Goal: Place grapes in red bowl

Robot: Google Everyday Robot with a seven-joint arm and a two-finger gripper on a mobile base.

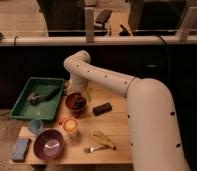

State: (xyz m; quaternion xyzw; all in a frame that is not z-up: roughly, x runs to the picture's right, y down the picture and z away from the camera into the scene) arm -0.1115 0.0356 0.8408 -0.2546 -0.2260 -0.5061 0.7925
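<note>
The red bowl (72, 105) stands on the wooden table just right of the green tray. A dark bunch, the grapes (78, 101), shows inside the bowl. My gripper (77, 93) points down right over the bowl at the end of the white arm, which bends over from the right. I cannot tell whether the gripper touches or holds the grapes, because the wrist hides the fingertips.
A green tray (23, 104) with a long dark object (42, 96) sits at left. An orange cup (70, 126), a purple bowl (48, 143), a small blue cup (35, 125) and a blue sponge (20, 148) stand in front. A black block (102, 108) and cutlery (99, 142) lie to the right.
</note>
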